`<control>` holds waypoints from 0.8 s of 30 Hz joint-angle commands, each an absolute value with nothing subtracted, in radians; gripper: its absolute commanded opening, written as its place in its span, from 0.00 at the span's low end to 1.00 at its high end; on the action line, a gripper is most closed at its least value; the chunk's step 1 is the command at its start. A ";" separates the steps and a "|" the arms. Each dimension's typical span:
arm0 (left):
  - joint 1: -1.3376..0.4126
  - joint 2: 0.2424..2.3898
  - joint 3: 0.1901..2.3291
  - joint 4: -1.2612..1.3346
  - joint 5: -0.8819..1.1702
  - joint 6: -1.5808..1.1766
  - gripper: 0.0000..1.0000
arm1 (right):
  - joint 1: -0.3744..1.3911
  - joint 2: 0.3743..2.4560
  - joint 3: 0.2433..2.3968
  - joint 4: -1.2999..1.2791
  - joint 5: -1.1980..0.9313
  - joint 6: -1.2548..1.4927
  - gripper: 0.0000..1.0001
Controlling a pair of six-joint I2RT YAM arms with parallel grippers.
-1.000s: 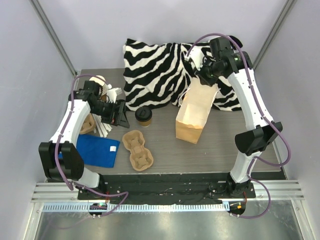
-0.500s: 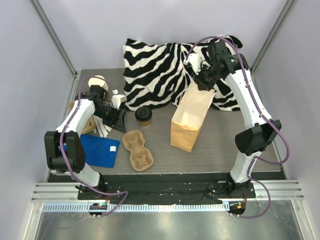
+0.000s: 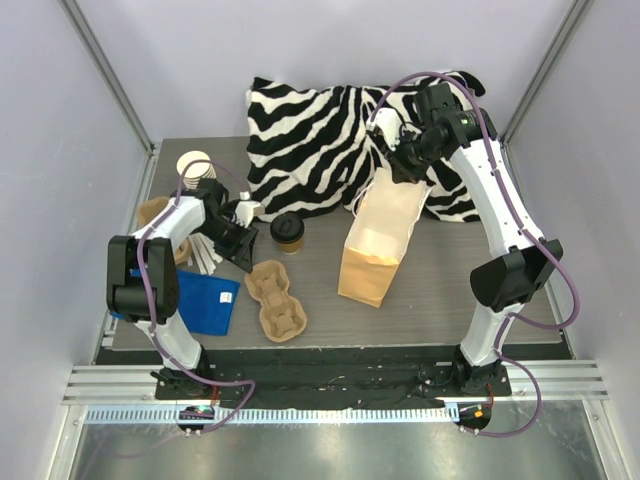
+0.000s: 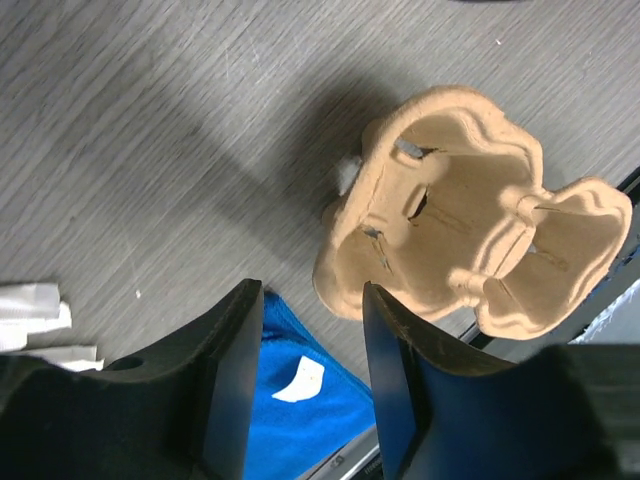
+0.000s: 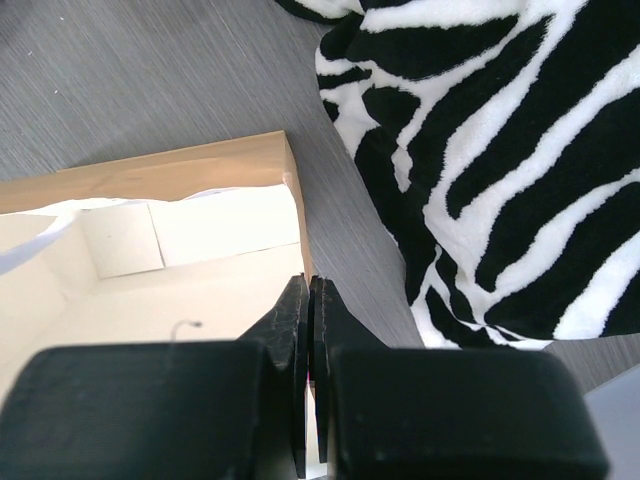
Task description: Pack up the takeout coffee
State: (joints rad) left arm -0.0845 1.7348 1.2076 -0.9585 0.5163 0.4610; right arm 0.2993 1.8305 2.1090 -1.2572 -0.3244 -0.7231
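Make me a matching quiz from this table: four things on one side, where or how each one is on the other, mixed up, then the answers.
Things:
1 takeout coffee
2 paper bag
3 blue cloth
4 cup carrier

States:
A empty, both wells facing up
B rim pinched by the right gripper
C upright, black lid on, just in front of the zebra cushion
D lying flat, leftmost of the four

Pairs: 1-C, 2-B, 3-D, 4-A

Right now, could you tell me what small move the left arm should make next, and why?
Probably lower the left gripper to the edge of the cup carrier and close it: it holds nothing, hanging beside the cup carrier, while the right gripper pinches the rim of the paper bag.
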 commanded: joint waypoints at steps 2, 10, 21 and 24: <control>-0.104 1.773 1.218 -0.907 0.525 0.491 0.47 | 0.302 1.812 2.146 -1.272 -0.345 -0.715 0.07; -0.126 1.812 1.215 -0.879 0.531 0.477 0.42 | 0.302 1.815 2.160 -1.298 -0.354 -0.707 0.36; -0.132 1.813 1.210 -0.861 0.535 0.472 0.33 | 0.291 1.793 2.167 -1.305 -0.341 -0.669 0.62; -0.136 1.809 1.210 -0.865 0.529 0.482 0.39 | 0.273 1.792 2.174 -1.313 -0.351 -0.667 0.71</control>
